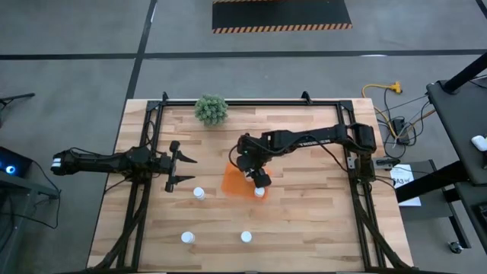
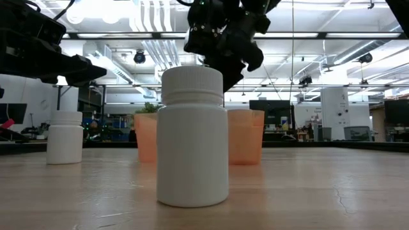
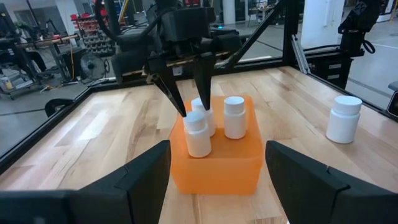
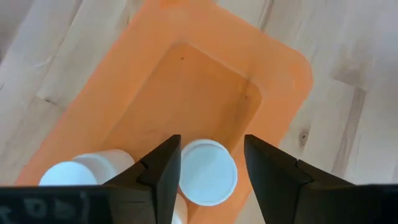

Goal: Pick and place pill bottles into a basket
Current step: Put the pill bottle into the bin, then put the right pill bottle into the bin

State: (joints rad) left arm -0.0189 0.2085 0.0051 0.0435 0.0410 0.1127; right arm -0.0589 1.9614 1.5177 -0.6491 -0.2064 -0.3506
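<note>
Three pill bottles (image 3: 200, 132) stand in the orange basket (image 3: 217, 163) mid-table | right gripper (image 3: 185, 84) hangs over it, fingers spread around one bottle, apparently releasing it | three bottles (image 1: 198, 193) wait outside | left gripper (image 1: 183, 170) spread, idle at left

Workshop around my rig

I saw a grey concrete floor (image 1: 68, 30) with a black mat edged in hazard stripes (image 1: 281, 15) beyond the desk's far edge, yellow cables (image 1: 384, 90) past its far right corner, and white ceiling ducts (image 2: 150, 32) under bright lights.
</note>
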